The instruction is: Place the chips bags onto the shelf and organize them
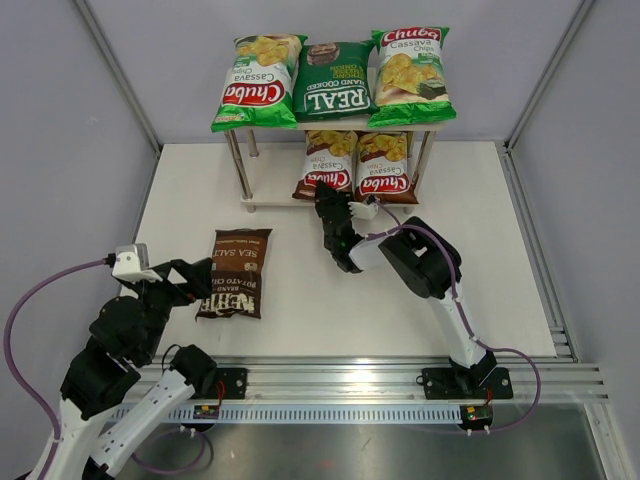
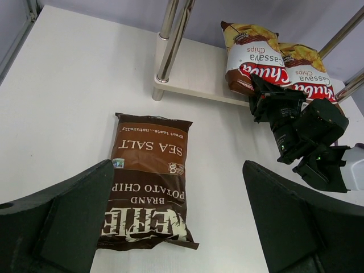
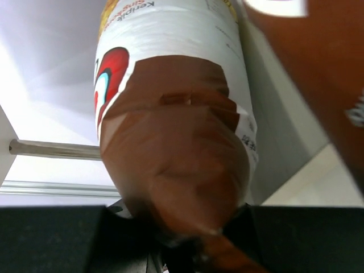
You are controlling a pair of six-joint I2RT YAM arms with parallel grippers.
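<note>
The shelf stands at the table's far side. On its top board lie a light-green Chuba bag, the dark-green REAL bag and a second light-green Chuba bag. Two brown Chuba bags lie on the lower board. My right gripper is shut on the near end of the left brown bag. The dark-brown Kettle bag lies flat on the table. My left gripper is open beside its left edge, and the bag lies between and below the fingers.
The shelf's metal legs stand just beyond the Kettle bag. The left part of the lower board is bare. Grey walls close the back and sides. An aluminium rail runs along the near edge.
</note>
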